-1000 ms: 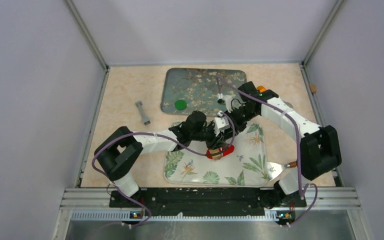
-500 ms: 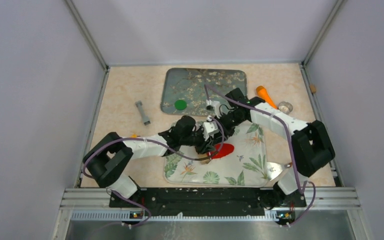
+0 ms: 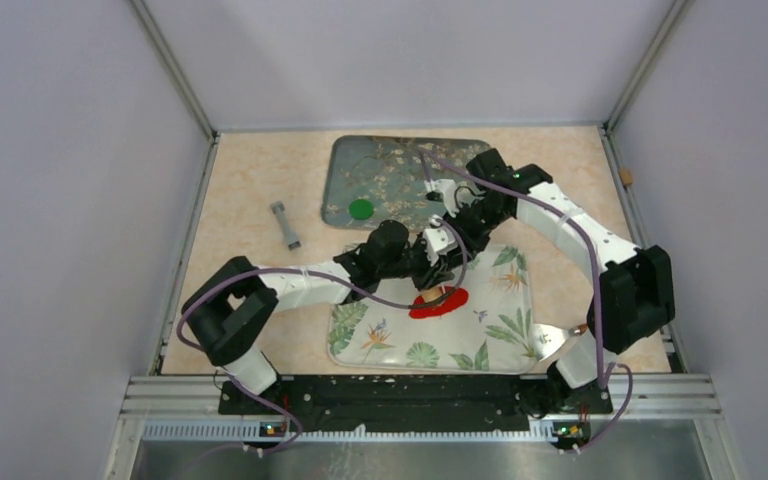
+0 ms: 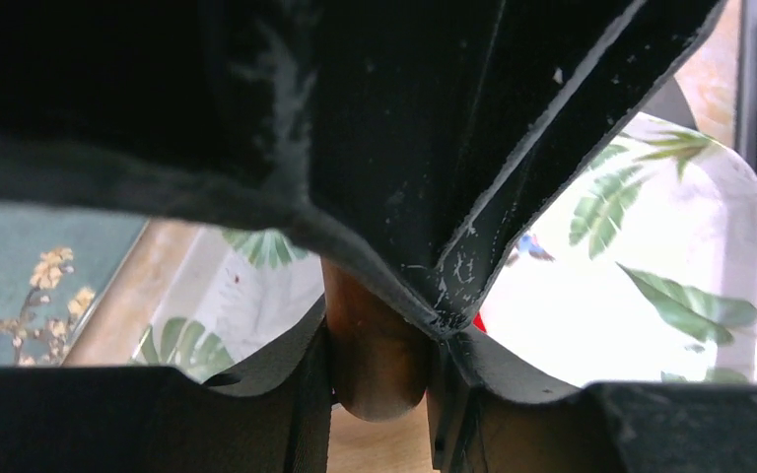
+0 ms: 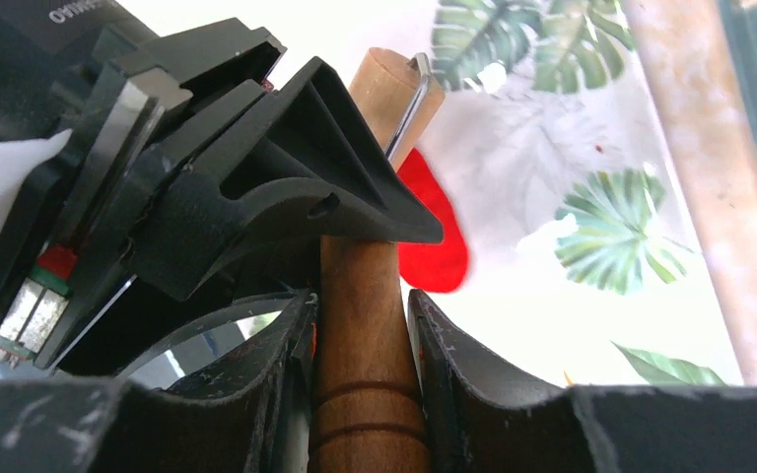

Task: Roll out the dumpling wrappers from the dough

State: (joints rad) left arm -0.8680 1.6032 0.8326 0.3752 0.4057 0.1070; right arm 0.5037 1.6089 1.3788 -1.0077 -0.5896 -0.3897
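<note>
Red dough [image 3: 442, 303] lies flat on your leaf tray [image 3: 505, 335], near the tray's middle. It is a smooth oval shape. Your wooden roller [image 3: 427, 296] is over the back middle part of the dough. From the top the two look like they touch, but I cannot tell if the roller is pressing down.

Both of your grippers are clamped on the roller's wooden handle. Your right gripper [image 5: 360, 305] squeezes the handle from both sides, with the wood filling the gap between its fingers. Your left gripper [image 4: 379, 343] grips the same handle a little farther along, and the round end of the wood pokes out between its fingers. The two grippers are just beside each other.

From your right wrist, the dough shows just past the left gripper, on the right side of the handle. Part of it is hidden behind the handle and that gripper. A thin metal rod [image 5: 412, 94] runs along the far end of the wood.

Your green disc [image 3: 361, 209] lies flat on the flower tray [image 3: 400, 160], near its front left corner. It is well apart from the roller and both grippers.

A small grey bar [image 3: 285, 226] lies on the table [image 3: 250, 170], left of both trays.
</note>
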